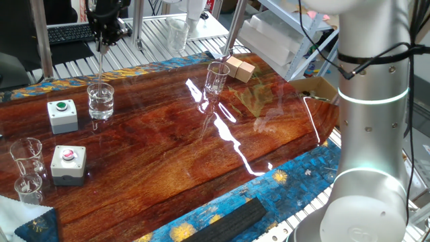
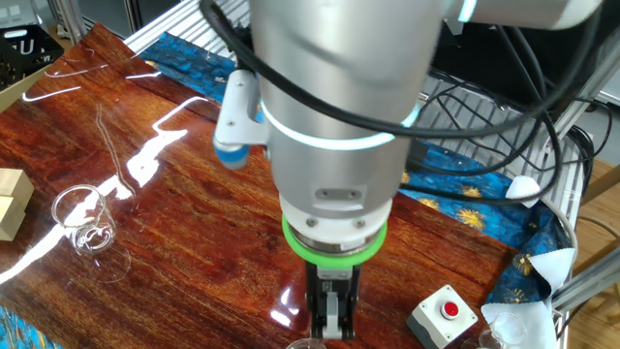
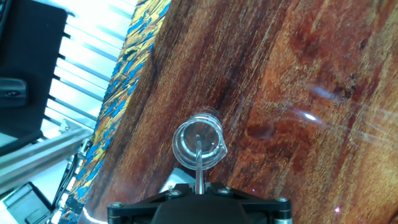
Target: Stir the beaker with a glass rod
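A: One fixed view, status?
B: My gripper [image 1: 102,44] is above the beaker [image 1: 101,101], fingers pinched on the glass rod [image 1: 101,67]. Rod hangs vertical, lower end inside the beaker. Beaker sits on the wood table [image 1: 175,141], just beside the green-button box [image 1: 62,115]. Red-button box [image 1: 68,164] nearer the front, w/ two small beakers [image 1: 27,168] at the left edge. Taller glass [image 1: 216,78] well apart, near the wooden blocks [image 1: 240,68].
A: Other fixed view?
B: My arm blocks the middle. Gripper [image 2: 330,325] points down, fingers close together. Beaker rim barely shows at the bottom edge.
A: Hand view?
B: Looking straight down the rod [image 3: 199,163] into the beaker [image 3: 198,143]. Tip is inside the rim, near centre.
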Tool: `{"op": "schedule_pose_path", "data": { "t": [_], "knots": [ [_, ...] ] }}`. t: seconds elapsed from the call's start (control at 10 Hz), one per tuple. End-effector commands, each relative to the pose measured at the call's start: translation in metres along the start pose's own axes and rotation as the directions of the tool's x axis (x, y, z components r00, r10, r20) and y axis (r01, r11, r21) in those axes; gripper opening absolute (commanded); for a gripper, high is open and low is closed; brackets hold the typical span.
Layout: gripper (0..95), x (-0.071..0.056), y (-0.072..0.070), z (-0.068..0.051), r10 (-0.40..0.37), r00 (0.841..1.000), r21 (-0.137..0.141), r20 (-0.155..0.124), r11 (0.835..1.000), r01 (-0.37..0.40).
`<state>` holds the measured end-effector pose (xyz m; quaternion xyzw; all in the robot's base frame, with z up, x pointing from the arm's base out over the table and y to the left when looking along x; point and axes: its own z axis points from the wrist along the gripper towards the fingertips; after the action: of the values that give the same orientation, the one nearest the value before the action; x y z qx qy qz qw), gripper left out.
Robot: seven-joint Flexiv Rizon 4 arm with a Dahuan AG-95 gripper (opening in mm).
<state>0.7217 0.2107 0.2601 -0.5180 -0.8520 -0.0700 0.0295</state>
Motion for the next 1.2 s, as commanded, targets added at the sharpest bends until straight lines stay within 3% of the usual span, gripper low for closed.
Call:
{"op": "schedule_pose_path", "data": {
  "t": [0.1, 0.5, 0.8, 0.9, 1.1, 1.2],
  "knots": [
    [0.0, 0.0000, -0.0024, 0.0005, -0.013, 1.000, 0.006, 0.027, 1.000, 0.013],
    [0.0, 0.0004, -0.0028, 0.0005, -0.037, 0.999, 0.034, 0.031, 0.999, 0.036],
    [0.0, 0.0034, -0.0055, 0.0014, -0.053, 0.999, 0.082, -0.001, 0.995, 0.053],
    [0.0, 0.0038, -0.0060, 0.0016, -0.051, 0.999, 0.082, -0.004, 0.995, 0.051],
    [0.0, 0.0042, -0.0060, 0.0017, -0.014, 1.000, 0.055, -0.015, 0.998, 0.014],
    [0.0, 0.0042, -0.0059, 0.0018, 0.022, 0.999, 0.030, -0.039, 0.999, -0.021]
  ]
}}
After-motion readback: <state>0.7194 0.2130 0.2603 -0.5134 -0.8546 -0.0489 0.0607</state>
